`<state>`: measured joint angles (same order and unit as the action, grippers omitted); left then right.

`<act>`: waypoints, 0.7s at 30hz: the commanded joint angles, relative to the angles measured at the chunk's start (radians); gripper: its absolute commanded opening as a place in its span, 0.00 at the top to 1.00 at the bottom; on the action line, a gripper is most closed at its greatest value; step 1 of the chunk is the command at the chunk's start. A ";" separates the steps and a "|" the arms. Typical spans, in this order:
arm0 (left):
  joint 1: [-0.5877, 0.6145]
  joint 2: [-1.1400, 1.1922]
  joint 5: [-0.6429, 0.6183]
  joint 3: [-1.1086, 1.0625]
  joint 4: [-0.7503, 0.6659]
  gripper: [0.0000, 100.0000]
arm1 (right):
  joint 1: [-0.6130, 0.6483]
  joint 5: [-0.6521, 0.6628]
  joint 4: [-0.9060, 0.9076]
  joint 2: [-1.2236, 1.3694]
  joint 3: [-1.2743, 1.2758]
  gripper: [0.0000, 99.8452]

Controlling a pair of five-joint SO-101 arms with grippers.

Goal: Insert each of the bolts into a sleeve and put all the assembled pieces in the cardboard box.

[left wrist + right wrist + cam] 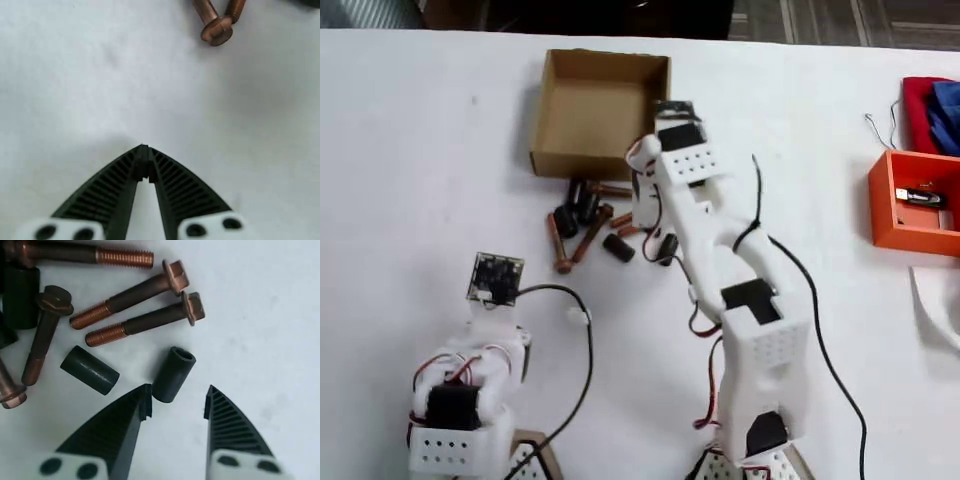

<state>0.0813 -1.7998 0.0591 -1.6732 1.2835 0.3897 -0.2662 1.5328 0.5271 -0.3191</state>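
Black ribbed left gripper (144, 167): clenched on nothing, tips meeting over the white table (400, 200) at the near left; head of one copper-coloured flanged bolt and threaded end of another lie beyond it
Black right gripper (177, 401): released, jaws spread over mid-table, the near end of a black cylindrical sleeve (173, 374) lying between the tips, close against one
Second black sleeve (90, 371): flat on the table just beside the first
Loose pile (590, 232): more bolts and sleeves, left of the right arm
Brown cardboard box (542, 130): far, open side up, just beyond the pile
Orange open box (885, 215): far right, well apart
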 commanded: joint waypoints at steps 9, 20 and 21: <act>-0.009 -0.026 -0.002 -0.019 0.003 0.97 | 0.013 -0.055 -0.091 0.088 -0.049 0.83; -0.009 -0.026 -0.002 -0.019 0.003 0.97 | 0.004 -0.052 -0.090 0.093 -0.041 0.83; -0.009 -0.026 -0.002 -0.019 0.003 0.97 | 0.004 -0.052 -0.090 0.093 -0.040 0.83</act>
<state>0.0813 -1.7998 0.0591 -1.6732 1.2835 0.3974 -0.3138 1.4454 0.6252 -0.3253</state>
